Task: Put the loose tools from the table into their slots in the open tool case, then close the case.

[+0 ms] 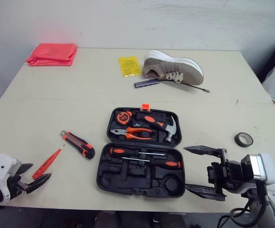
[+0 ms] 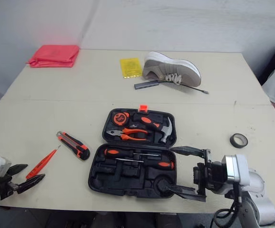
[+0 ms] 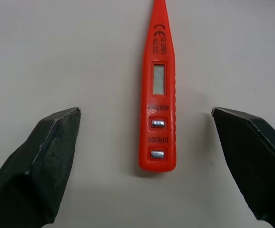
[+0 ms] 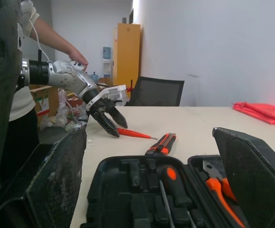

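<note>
1. Left wrist view: the left gripper (image 1: 41, 170), well left of the tool case (image 1: 110, 178), gapes wide and empty, its fingers (image 3: 47, 152) either side of the red tester pen (image 3: 157, 95) lying on the table (image 1: 56, 104).
2. I'd lower it straight down and close across the pen's flat body, not the tapering tip, so it won't twist.
3. The utility knife (image 1: 78, 144) lies loose between pen and case.
4. The right gripper (image 1: 185, 167), just right of the case, is spread wide and holds nothing.

Tester pen (image 1: 47, 162) and knife (image 1: 77, 144) left of case (image 1: 140, 164)
</note>
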Available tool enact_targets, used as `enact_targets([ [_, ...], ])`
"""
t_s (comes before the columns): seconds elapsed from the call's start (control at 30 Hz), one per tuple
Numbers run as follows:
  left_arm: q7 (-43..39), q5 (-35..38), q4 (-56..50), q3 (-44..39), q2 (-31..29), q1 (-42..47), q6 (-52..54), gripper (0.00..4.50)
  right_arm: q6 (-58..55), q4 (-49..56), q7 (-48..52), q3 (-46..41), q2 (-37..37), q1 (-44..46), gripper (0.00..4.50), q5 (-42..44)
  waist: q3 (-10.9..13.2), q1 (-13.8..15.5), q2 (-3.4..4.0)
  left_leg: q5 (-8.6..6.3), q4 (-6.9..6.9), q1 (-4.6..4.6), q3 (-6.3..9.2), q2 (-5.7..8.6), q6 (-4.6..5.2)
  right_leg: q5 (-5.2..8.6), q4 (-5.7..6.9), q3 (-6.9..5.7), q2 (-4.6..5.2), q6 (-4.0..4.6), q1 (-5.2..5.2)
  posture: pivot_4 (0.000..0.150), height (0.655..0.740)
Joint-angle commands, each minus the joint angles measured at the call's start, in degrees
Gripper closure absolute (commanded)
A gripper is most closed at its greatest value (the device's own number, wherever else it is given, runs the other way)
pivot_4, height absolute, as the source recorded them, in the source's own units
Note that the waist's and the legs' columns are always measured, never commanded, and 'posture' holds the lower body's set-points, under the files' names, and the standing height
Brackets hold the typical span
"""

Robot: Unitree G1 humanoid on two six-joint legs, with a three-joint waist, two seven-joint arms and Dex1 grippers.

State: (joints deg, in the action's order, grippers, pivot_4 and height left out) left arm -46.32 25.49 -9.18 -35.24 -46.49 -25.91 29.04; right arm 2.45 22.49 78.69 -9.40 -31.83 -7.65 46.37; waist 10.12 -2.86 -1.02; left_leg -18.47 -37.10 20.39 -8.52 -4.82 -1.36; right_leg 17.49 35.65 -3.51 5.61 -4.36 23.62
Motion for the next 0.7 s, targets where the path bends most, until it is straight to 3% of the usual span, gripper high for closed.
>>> enact_targets([
  [0.03, -0.1, -1.3, -0.7, 4.4, 1.6, -0.3, 0.4, 1.67, 1.1, -0.5, 1.0, -1.1, -0.2, -0.1, 0.00, -0.2, 0.0, 0.1, 0.12, -0.01, 0.01, 0.00, 0.00, 0.01, 0.00, 0.00, 0.00, -0.01, 0.01, 0.00, 0.00, 0.150, 0.7400],
  [0.23, 1.7, -2.5, -1.3, 6.5, 3.1, 1.3, -0.1, 4.16, 1.3, -1.2, 1.2, -2.2, -0.5, -1.0, 0.00, -0.7, -0.1, 1.3, 0.35, -0.02, -0.06, -0.01, -0.03, 0.10, 0.07, -0.03, -0.01, 0.00, 0.06, -0.06, -0.03, 0.150, 0.7400],
  [0.33, 1.6, -1.6, -1.5, 3.6, 3.3, 1.4, -1.5, 4.16, 1.4, -1.3, 1.3, -2.7, -0.8, -1.8, 0.00, -0.9, -0.1, 1.4, 0.35, -0.01, -0.07, -0.03, -0.03, 0.11, 0.09, -0.04, -0.01, 0.01, 0.07, -0.08, -0.06, 0.150, 0.7400],
  [0.53, -8.2, -1.0, -6.2, -5.5, -0.1, -0.2, -16.2, 4.16, 1.6, -2.3, 1.8, -6.5, -3.1, -2.5, 0.00, -1.0, -0.1, 1.2, -0.18, 0.01, -0.07, 0.01, -0.01, 0.02, 0.04, -0.03, 0.00, -0.02, -0.01, -0.06, -0.01, 0.150, 0.7400],
  [0.6, -13.1, 0.4, -8.7, -5.2, -2.3, 0.9, -19.7, 4.16, 2.1, -4.0, 3.4, -7.8, -4.3, -2.7, 0.00, -1.4, -0.1, 1.3, -0.21, 0.00, -0.07, 0.03, -0.01, 0.02, 0.03, -0.02, -0.01, -0.04, 0.00, -0.03, -0.01, 0.150, 0.7400],
  [0.7, -18.4, 2.0, -13.3, 2.7, -7.1, 6.1, -20.3, 4.16, 4.8, -9.0, 6.8, -9.3, -5.9, -2.3, 0.00, -3.2, 0.0, 1.8, -0.12, 0.01, -0.07, 0.02, -0.02, 0.12, 0.08, -0.02, -0.06, -0.05, 0.06, -0.04, -0.08, 0.150, 0.7400],
])
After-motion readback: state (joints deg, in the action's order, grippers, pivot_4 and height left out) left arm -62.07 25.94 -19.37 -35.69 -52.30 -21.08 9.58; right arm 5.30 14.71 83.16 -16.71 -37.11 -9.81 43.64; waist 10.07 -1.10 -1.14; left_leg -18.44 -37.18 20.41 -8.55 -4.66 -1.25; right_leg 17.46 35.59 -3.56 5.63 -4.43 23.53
